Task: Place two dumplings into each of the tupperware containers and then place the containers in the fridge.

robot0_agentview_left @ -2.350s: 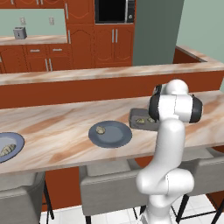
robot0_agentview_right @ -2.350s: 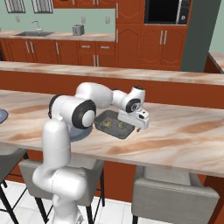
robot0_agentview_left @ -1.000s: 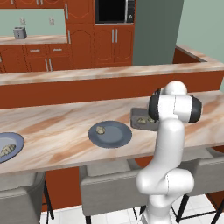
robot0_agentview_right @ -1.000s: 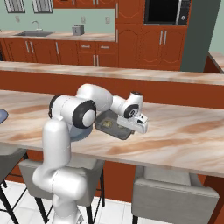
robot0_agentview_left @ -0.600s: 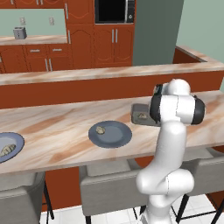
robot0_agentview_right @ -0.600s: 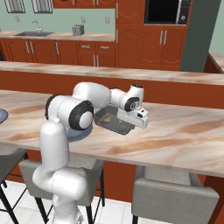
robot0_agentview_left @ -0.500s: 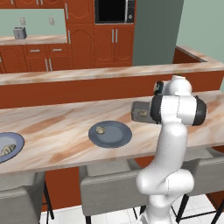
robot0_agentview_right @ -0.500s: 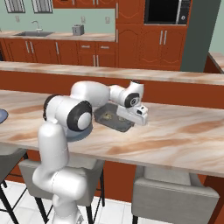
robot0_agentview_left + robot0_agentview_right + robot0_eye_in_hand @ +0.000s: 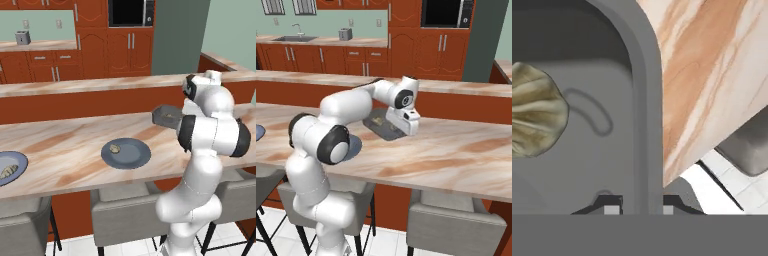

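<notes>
My gripper (image 9: 640,210) is shut on the right wall of a dark grey tupperware container (image 9: 647,100), and the wall runs straight between the two fingertips. A tan pleated dumpling (image 9: 534,117) lies inside it. In the left base view the container (image 9: 166,115) hangs just above the counter beside my arm. From the right base camera the same container (image 9: 381,125) sits under my white hand. Another dumpling (image 9: 115,148) rests on a round blue-grey plate (image 9: 135,156). The tall grey fridge (image 9: 180,40) stands at the back wall.
A second plate (image 9: 15,161) holding dumplings sits at the counter's far left. A raised wooden ledge (image 9: 90,87) runs behind the marble counter (image 9: 65,145). Grey stools (image 9: 125,215) stand under the front edge. A microwave (image 9: 131,12) is set in the back cabinets.
My hand has risen and swung a little toward the back, and the container has come up off the counter with it. The plates have not moved.
</notes>
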Tool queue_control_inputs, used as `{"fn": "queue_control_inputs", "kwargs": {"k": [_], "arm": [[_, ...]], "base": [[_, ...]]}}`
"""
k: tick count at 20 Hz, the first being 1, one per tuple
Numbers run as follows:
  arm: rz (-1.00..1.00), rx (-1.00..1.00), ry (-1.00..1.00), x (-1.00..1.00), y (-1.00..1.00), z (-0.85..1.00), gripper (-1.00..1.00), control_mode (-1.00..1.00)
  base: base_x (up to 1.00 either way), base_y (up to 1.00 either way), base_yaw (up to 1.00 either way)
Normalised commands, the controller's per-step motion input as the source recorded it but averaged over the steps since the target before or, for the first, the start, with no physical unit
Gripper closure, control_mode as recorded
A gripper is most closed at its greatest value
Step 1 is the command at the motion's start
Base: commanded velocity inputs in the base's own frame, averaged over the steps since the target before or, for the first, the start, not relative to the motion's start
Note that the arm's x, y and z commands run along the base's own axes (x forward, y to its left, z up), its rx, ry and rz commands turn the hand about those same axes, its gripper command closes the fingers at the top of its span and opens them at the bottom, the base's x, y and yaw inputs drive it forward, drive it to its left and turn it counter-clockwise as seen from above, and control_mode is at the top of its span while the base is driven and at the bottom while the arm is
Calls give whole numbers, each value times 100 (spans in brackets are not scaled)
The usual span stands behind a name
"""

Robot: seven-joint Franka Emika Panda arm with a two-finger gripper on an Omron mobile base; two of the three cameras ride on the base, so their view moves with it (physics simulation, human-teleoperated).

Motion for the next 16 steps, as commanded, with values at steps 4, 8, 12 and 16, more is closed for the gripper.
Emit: {"fn": "queue_control_inputs", "kwargs": {"k": [4,8,12,16], "arm": [[-52,-8,1,-67,89,54,100,-100],[-50,-10,3,-70,91,48,100,-100],[-50,-7,3,-66,85,45,100,-100],[-51,-1,2,-56,51,39,100,-100]], "base": [[0,0,0],[0,0,0],[0,0,0],[0,0,0]]}}
